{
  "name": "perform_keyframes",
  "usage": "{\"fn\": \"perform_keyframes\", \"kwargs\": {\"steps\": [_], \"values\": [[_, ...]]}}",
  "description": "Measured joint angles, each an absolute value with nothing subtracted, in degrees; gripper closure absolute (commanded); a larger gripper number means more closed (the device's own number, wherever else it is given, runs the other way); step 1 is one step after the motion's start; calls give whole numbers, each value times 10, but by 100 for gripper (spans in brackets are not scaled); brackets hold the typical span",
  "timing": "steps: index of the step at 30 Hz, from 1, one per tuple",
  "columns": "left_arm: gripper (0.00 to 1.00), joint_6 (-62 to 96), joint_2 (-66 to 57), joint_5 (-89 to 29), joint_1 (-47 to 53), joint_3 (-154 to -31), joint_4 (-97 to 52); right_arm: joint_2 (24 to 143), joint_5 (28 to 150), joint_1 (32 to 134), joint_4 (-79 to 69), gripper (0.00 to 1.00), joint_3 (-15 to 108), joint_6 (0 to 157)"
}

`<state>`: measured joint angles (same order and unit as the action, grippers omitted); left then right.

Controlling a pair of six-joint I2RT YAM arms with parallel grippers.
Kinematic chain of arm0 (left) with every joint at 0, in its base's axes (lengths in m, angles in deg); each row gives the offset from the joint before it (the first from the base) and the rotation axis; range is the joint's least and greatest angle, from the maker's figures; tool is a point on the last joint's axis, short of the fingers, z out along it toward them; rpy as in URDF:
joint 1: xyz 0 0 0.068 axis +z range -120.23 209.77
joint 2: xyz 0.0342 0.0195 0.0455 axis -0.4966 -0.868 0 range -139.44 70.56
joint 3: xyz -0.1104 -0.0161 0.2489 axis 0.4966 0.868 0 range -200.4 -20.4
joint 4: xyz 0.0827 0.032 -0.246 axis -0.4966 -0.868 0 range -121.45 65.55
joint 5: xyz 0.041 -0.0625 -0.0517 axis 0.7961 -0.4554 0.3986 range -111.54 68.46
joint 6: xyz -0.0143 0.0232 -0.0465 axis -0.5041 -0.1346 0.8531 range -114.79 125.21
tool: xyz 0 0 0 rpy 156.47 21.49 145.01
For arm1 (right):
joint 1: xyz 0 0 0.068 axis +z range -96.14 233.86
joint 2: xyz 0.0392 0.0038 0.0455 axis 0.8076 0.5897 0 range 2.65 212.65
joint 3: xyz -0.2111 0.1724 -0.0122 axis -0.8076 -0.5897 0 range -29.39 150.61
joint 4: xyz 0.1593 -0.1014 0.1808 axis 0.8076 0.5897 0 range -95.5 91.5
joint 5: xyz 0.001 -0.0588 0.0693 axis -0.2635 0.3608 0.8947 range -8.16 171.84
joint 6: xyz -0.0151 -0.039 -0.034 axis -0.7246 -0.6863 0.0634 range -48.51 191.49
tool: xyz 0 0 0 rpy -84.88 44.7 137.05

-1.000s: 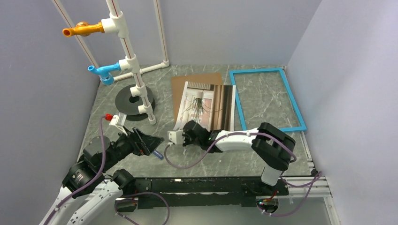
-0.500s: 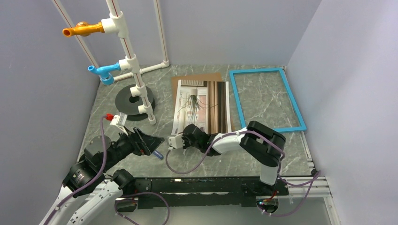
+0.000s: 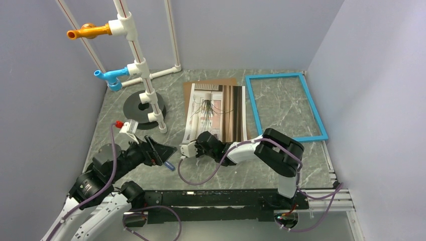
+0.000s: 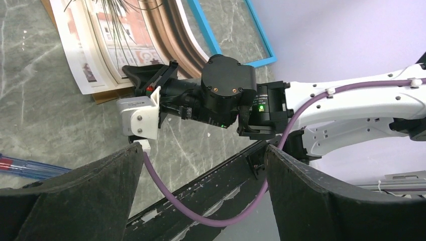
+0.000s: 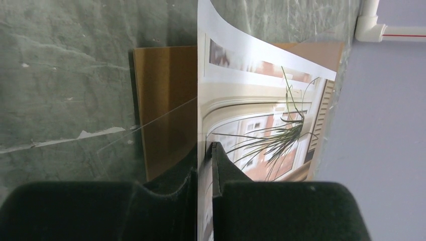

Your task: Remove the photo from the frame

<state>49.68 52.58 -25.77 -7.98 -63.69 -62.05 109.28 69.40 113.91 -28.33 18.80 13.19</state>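
The jaws of my right gripper are pressed on the near edge of the photo; in the right wrist view the paper runs straight between the two fingers, with almost no gap beside it. The jaws of my left gripper stand wide apart and hold nothing. This gripper hovers high over the table at the near left, with a blue pen lying just beside it.

The photo is out of the frame. It lies over the brown backing board, whose far and left edges show from under it. The near end of the paper is raised and curved at my fingers.

The frame lies flat at the far right, near the right wall, and only marble shows inside its blue border. The right edge of the photo runs along the left border of the frame, with a thin strip of table between them. On the left, a wider strip separates the photo from the white pipe stand. Near the right arm, in front of the frame, the marble is bare.
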Motion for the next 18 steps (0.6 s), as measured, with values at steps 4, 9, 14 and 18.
{"fn": "perform_keyframes", "kwargs": {"steps": [4,9,14,18], "values": [[7,498,516,-257,-80,-637,-625,1093,695,1146,-284,60,188,133],[6,501,532,-250,-80,-635,-631,1068,703,1151,-283,38,178,161],[5,499,528,-235,-80,-636,-647,1002,716,1156,-251,0,146,218],[5,499,523,-229,-80,-640,-659,944,723,1163,-211,0,120,274]]}}
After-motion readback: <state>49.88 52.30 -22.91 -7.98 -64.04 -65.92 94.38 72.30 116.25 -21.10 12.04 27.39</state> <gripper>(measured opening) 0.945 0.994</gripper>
